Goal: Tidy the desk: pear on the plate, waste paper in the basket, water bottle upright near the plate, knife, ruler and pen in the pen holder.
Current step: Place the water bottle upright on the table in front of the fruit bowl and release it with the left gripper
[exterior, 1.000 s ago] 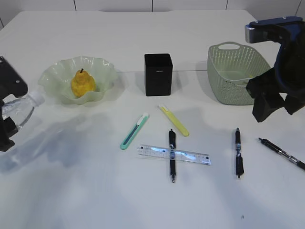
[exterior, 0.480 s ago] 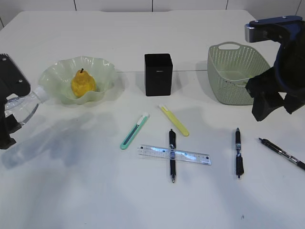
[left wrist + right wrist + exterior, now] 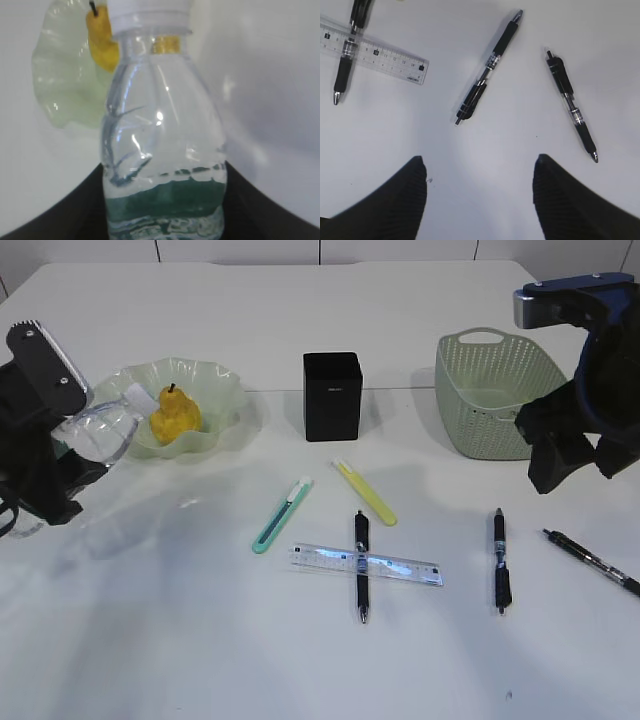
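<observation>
My left gripper [image 3: 60,465] is shut on the water bottle [image 3: 100,435], held tilted above the table with its cap at the plate's [image 3: 215,390] left rim. The pear [image 3: 174,415] lies in the plate. The left wrist view shows the bottle [image 3: 160,140] between my jaws [image 3: 162,200]. My right gripper [image 3: 570,465] is open and empty in front of the basket [image 3: 490,400]. The ruler [image 3: 400,568] lies across a pen [image 3: 361,535]. A teal knife [image 3: 282,514] and a yellow knife [image 3: 365,493] lie before the pen holder [image 3: 332,395]. No waste paper shows.
Two more pens [image 3: 499,558] [image 3: 592,562] lie at the right, below my right gripper; they also show in the right wrist view [image 3: 487,70] [image 3: 570,105], beside the ruler [image 3: 380,57].
My left gripper has lifted the bottle up and to the right, towards the plate, with its neck now higher. The right arm has not moved.
</observation>
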